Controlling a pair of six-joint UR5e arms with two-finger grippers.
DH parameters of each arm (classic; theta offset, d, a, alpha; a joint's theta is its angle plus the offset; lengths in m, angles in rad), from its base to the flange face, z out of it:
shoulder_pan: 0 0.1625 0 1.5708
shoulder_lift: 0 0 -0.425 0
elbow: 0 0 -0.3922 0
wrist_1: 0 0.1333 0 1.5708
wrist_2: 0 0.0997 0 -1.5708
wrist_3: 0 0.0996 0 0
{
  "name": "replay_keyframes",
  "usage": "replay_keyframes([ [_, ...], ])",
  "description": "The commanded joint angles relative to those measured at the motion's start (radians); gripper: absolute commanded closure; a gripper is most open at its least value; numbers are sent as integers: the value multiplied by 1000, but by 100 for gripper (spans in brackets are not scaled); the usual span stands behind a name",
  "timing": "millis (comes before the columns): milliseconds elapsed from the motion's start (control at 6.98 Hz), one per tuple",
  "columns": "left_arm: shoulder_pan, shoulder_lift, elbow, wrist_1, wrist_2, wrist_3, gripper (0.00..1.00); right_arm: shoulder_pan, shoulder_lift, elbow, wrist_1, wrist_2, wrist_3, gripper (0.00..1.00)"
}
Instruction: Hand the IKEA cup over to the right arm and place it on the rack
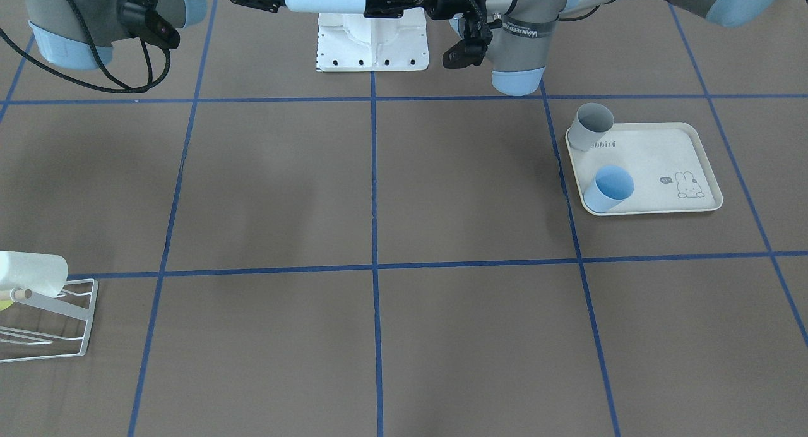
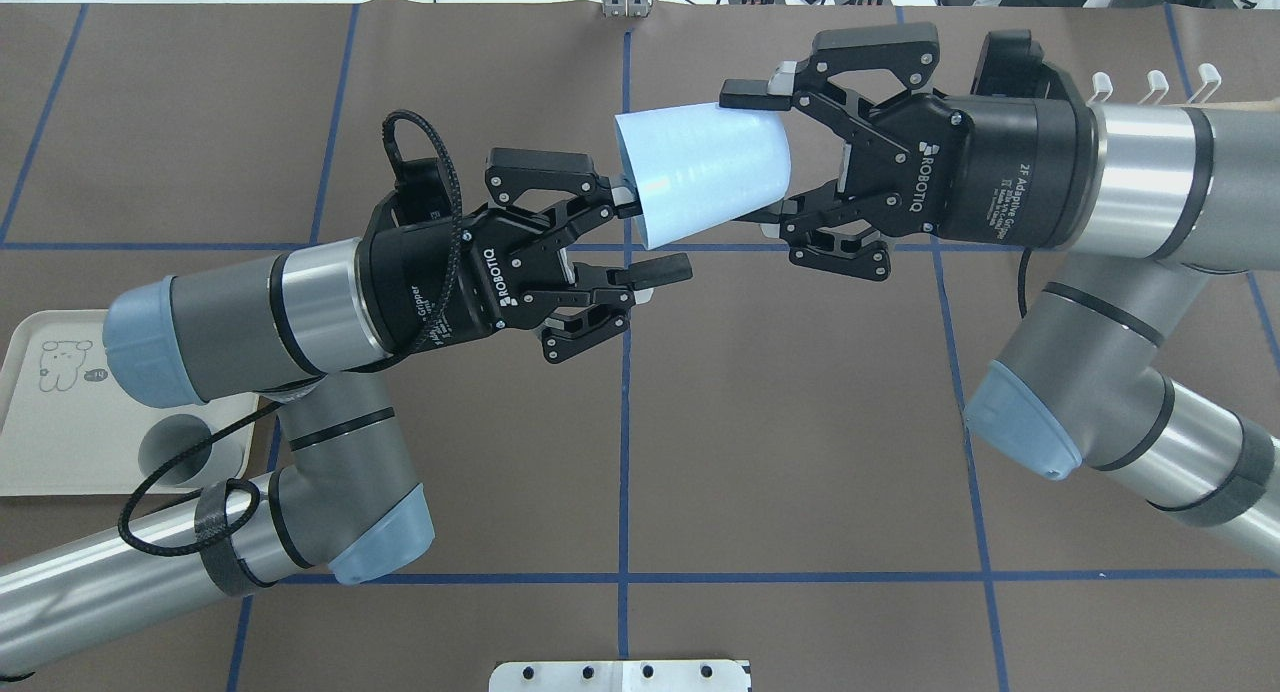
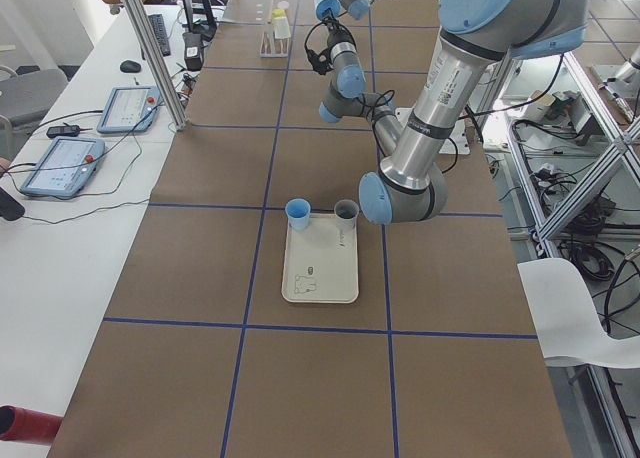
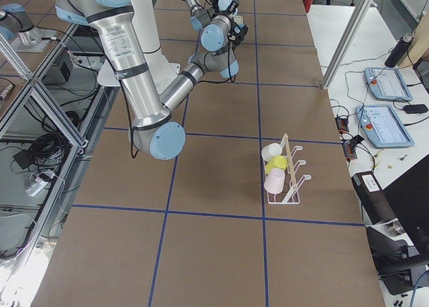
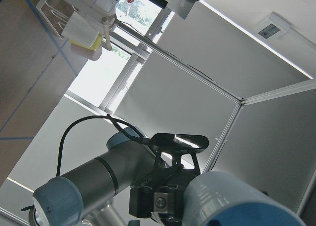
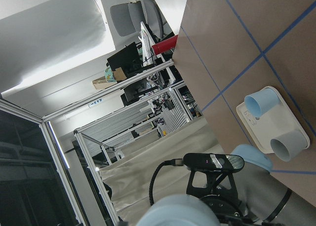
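The IKEA cup (image 2: 700, 177), pale blue, hangs on its side high over the table's middle, mouth toward my left arm. My right gripper (image 2: 757, 157) is shut on its narrow base end, one finger on each side. My left gripper (image 2: 645, 234) is open at the cup's mouth: its far fingertip (image 2: 618, 194) sits at the rim, its near one is beside the rim and clear of it. The white wire rack (image 4: 288, 179) stands on my right side of the table (image 1: 57, 323) and carries a white, a yellow and a pink cup.
A cream rabbit-print tray (image 1: 669, 165) lies on my left side of the table. A grey cup (image 1: 593, 126) and a blue cup (image 1: 609, 189) stand on it. Blue tape lines cross the brown table cover. Tablets and cables lie on the side benches.
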Motion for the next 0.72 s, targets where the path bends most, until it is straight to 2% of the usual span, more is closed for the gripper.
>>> replay_keyframes([
  [0,-7,10,-1,1,-5,13,30,24,-22,14,1,2,-1,100],
  [286,-21,24,0,1,-6,18,30,96,-125,9,0,15,-62,100],
  [573,-36,24,37,7,-3,91,29,163,-249,-8,-20,11,-230,100],
])
